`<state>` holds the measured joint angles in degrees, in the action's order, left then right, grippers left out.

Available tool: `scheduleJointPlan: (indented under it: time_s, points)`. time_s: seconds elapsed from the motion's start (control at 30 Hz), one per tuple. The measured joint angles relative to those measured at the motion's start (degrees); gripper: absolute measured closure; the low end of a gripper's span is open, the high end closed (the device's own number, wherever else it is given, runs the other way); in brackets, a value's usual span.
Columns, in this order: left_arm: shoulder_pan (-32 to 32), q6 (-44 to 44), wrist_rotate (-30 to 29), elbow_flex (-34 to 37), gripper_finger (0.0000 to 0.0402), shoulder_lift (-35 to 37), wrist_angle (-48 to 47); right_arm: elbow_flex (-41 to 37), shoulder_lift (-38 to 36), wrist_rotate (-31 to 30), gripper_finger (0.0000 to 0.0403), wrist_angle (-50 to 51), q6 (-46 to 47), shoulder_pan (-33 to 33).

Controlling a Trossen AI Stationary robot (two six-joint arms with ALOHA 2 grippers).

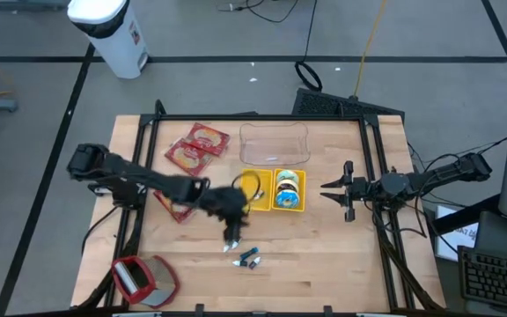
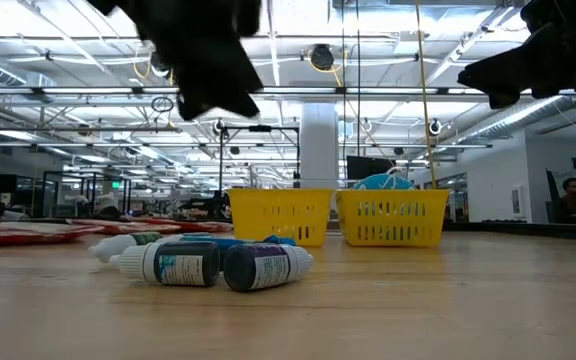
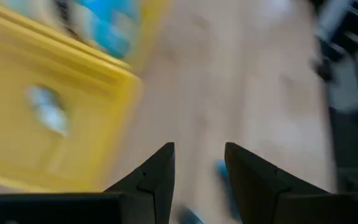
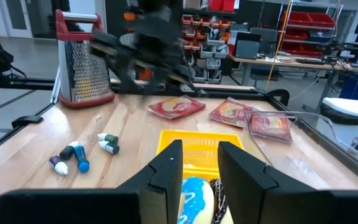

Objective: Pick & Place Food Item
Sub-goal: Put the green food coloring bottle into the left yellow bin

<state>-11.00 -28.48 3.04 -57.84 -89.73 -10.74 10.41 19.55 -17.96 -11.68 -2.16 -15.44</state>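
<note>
Several small bottles with coloured caps [image 1: 245, 257] lie on their sides on the wooden table, also in the low view [image 2: 208, 264]. My left gripper [image 1: 233, 234] hovers just above and beyond them, open, with part of a bottle in view between its fingers [image 3: 199, 149]. Two yellow baskets stand side by side at mid-table: the left one [image 1: 255, 191] and the right one [image 1: 289, 190], which holds donuts with coloured icing. Red food packets [image 1: 197, 146] lie flat at the far left. My right gripper [image 1: 334, 189] waits mostly closed at the right, level, facing the baskets [image 4: 199, 146].
A clear plastic tray [image 1: 275, 143] sits behind the baskets. Another red packet [image 1: 178, 210] lies under my left arm. A red-handled grater [image 1: 143, 278] stands at the near left corner. Bare wood stretches along the near edge, right of the bottles.
</note>
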Motion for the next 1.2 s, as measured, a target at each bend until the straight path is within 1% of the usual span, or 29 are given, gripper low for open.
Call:
scheduleJointPlan:
  time_s: [0.1, 0.23, 0.33, 0.43, 0.57, 0.7, 0.9, 1.2]
  points:
    - [-6.25, -4.35, -1.71, 0.00, 0.0259, 0.72, -4.03, 0.00, 0.01, 0.03, 0.0312, -0.01, -0.02, 0.00]
    - [-13.93, -12.73, -7.55, 0.00, 0.0259, -1.45, -4.48, 0.01, 0.02, -0.02, 0.0312, 0.07, -0.12, 0.00]
    - [-17.71, -18.74, -11.81, 0.02, 0.0259, -4.12, -4.62, 0.00, 0.02, -0.13, 0.0312, 0.02, -0.61, 0.00]
    - [-20.07, -22.79, -16.42, 0.02, 0.0259, -6.34, -5.62, 0.00, 0.02, -0.13, 0.0312, -0.07, -1.37, 0.00]
    - [-21.43, -26.97, -19.06, 0.04, 0.0259, -9.20, -8.39, 0.00, 0.02, -0.13, 0.0312, -0.05, -1.45, 0.00]
    - [-21.37, -29.04, -19.59, 0.04, 0.0259, -11.77, -9.98, 0.00, 0.02, 0.02, 0.0312, -0.07, -1.48, 0.00]
    - [-20.09, -30.29, -19.65, 0.04, 0.0259, -15.16, -9.71, 0.00, 0.02, 0.02, 0.0312, -0.09, -1.48, 0.00]
    - [-18.93, -30.63, -20.30, 0.00, 0.0259, -15.67, -8.56, 0.00, 0.02, 0.07, 0.0312, -0.07, -1.51, 0.00]
